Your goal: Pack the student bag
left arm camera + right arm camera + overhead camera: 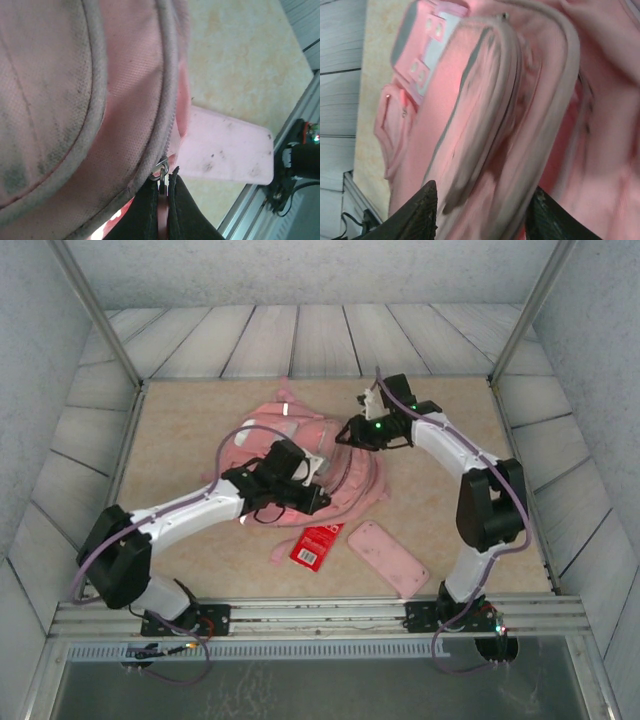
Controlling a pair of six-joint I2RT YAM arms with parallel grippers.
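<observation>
Left tool (164,182) is seen clenched on the metal zip pull (161,169) of the bag (275,425), with its two black fingers pressed together around the pull beside a piped seam. Right tool (485,186) is seen released, its dark fingers set apart with a padded fold of the bag between them. Whether either finger touches the fabric cannot be told.

The bag, pink and soft, is laid crumpled in the middle of the beige desk (200,550). It is reached by both arms from the near edge, one from each side. A pale grey patch (415,45) with small light squares is shown on the bag's front, and no writing can be read on it.

A flat pink case (388,558) is laid on the desk nearer than the bag, towards the right. A red packet (317,545) is placed between the case and the bag, beside a pink strap end. White print is carried on it but is too small to be read.
</observation>
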